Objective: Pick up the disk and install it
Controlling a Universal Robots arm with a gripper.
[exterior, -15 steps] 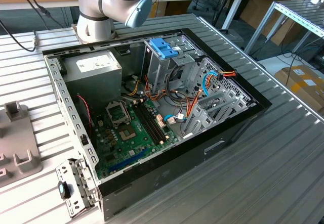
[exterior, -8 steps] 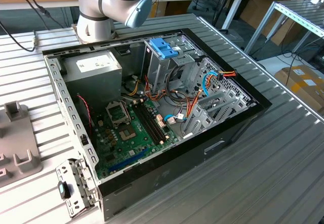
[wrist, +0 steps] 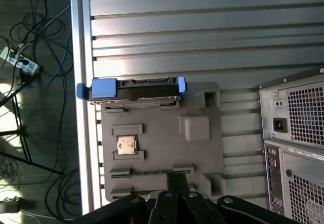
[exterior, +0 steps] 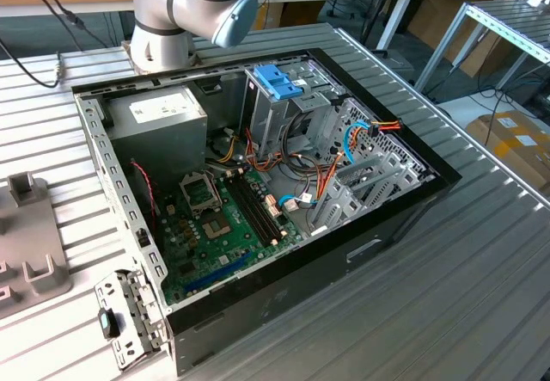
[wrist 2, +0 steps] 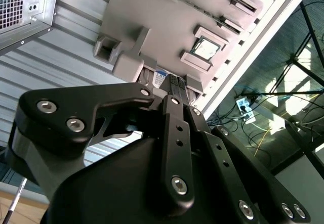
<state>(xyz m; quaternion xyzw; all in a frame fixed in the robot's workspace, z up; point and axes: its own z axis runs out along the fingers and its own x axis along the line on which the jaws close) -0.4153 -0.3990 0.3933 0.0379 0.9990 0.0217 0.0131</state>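
While the disk point(wrist: 135, 90) is seen in the first wrist view standing on edge in a slot of the tray point(wrist: 202, 153), nothing is held by the gripper point(wrist: 176, 177). Its fingers are shown pressed together in both wrist views, and they are well apart from the disk. The disk is found at the tray's end farthest from the gripper, with its blue carrier wrapped round both short ends. One end reaches out to the edge of the table point(wrist: 202, 32), beyond which cables point(wrist: 30, 67) are strewn on the floor. A chip point(wrist: 126, 144) is seated in a recess of the tray, between the disk and the gripper. The rear of the case point(wrist: 298, 133) is seen just beside the tray. In the exterior view the case is laid open on the table, with the tray at the exterior view's left. A blue clip point(exterior: 279, 80) is seen atop the cage point(exterior: 271, 119) inside it, and the arm point(exterior: 189, 3) is mounted behind the case.
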